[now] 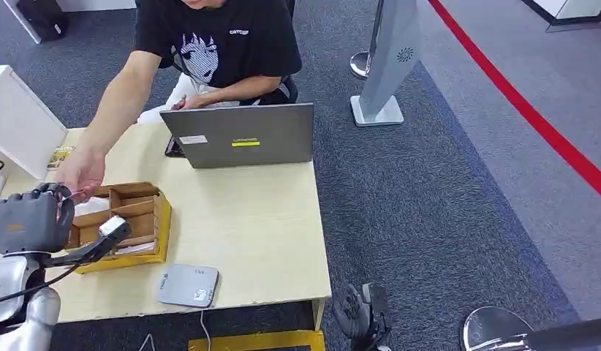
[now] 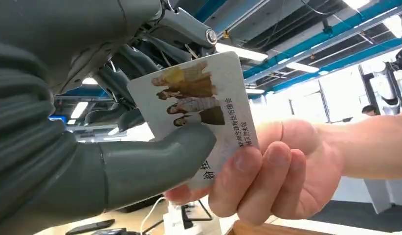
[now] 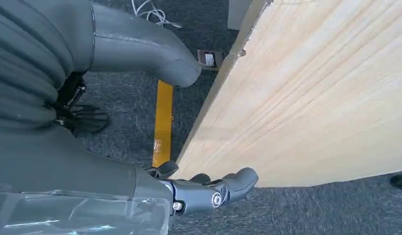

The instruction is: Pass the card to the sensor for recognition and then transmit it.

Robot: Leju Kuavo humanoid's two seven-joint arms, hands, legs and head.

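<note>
Card (image 2: 199, 105), plain in the left wrist view, pinched by left hand (image 2: 91, 161) and person's hand (image 2: 267, 181).

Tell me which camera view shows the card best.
The left wrist view: the card fills the centre, printed face legible, pinched by the left hand while a person's hand grips its other end. The head view gives no clear sight of it; the right wrist view faces the table.

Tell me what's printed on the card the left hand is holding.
The card is white with a photo of people and dark text; clearest in the left wrist view.
</note>
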